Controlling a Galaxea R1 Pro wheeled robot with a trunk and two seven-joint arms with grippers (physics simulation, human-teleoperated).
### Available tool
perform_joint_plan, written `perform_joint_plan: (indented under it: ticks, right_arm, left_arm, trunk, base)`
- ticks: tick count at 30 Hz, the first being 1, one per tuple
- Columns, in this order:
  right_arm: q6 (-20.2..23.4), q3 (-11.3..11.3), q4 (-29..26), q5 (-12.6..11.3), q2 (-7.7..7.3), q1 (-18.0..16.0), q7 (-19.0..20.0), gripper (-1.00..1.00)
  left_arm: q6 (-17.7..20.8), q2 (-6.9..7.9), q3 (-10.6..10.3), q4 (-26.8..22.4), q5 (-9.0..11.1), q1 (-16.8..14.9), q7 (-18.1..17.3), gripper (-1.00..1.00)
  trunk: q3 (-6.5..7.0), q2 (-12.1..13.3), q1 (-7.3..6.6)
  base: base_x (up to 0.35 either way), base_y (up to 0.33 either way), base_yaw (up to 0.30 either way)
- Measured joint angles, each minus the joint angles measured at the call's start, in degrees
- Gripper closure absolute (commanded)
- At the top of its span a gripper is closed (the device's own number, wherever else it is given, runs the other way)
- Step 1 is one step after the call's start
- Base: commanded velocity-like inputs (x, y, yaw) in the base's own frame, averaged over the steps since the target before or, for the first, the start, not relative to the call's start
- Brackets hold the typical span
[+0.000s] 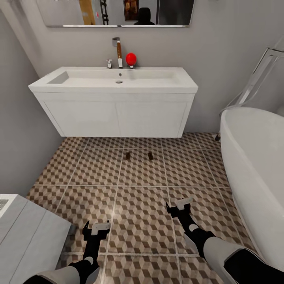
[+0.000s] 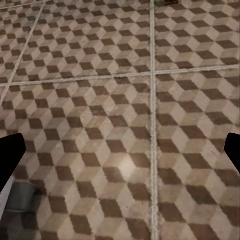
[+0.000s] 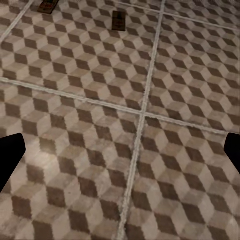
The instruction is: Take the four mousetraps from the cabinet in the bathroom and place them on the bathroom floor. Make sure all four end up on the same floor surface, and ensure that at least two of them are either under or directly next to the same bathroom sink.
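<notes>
Where mousetraps [image 1: 139, 156] lie, open bathroom floor [image 1: 142, 213].

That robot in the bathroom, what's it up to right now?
It is laying mousetraps out on the bathroom floor. Two mousetraps already lie on the tiles just in front of the bathroom sink. The left gripper and right gripper both hang open and empty above the floor.

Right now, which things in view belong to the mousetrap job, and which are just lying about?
Job things:
two mousetraps, left one and right one
bathroom floor
bathroom sink
left gripper, right gripper, both empty

Just there:
bathtub
red ball
mirror
</notes>
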Motion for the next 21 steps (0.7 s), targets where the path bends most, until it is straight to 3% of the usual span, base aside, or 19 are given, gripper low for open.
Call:
perform_joint_plan:
  ticks: [21]
  right_arm:
    - [0.00, 0.00, 0.03, -0.06, 0.00, 0.15, 0.00, -1.00]
  left_arm:
    - [0.19, -0.05, 0.01, 0.00, 0.01, 0.01, 0.01, -1.00]
  trunk:
    - [3.77, 8.42, -4.61]
  base:
    - [0.000, 0.000, 0.000]
